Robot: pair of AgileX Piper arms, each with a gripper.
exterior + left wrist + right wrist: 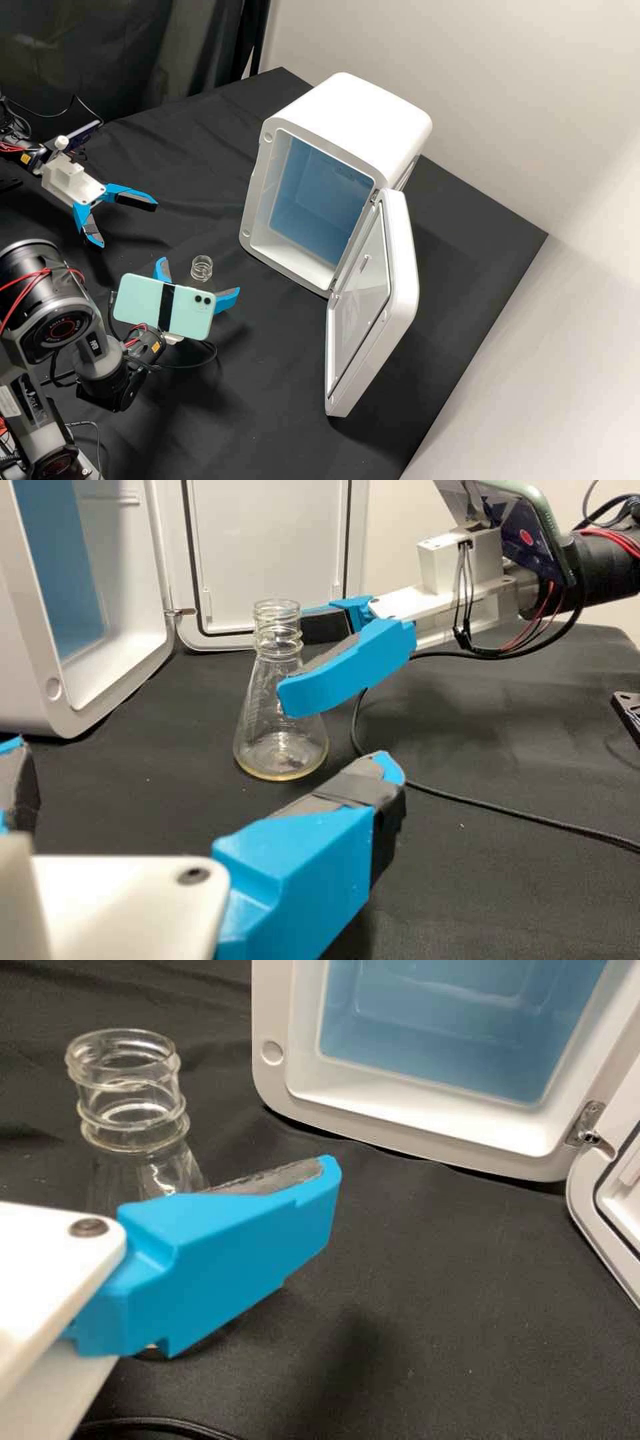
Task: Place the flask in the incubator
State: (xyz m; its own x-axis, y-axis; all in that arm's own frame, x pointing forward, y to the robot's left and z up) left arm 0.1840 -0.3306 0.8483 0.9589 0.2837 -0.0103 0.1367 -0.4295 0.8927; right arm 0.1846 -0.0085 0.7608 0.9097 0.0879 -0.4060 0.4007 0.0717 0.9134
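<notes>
While the glass Erlenmeyer flask [202, 267] stands upright on the black bench [200, 147] before the open white incubator [347, 127], the right gripper [200, 281] straddles it, fingers apart. Well aside, the left gripper [127, 223] hangs spread wide, holding nothing.

The right white blue-fingered gripper [198, 279] straddles the clear glass conical flask [201, 267], fingers spread. The left white blue-fingered gripper [127, 222] hangs near the flask, fingers spread, not touching it.

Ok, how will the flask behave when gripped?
Probably rigid but breakable: the flask looks like clear glass. Likely light, since it looks empty. Its smooth, sloping wall may let the fingers slip upward; the wide base should resist tipping.
</notes>
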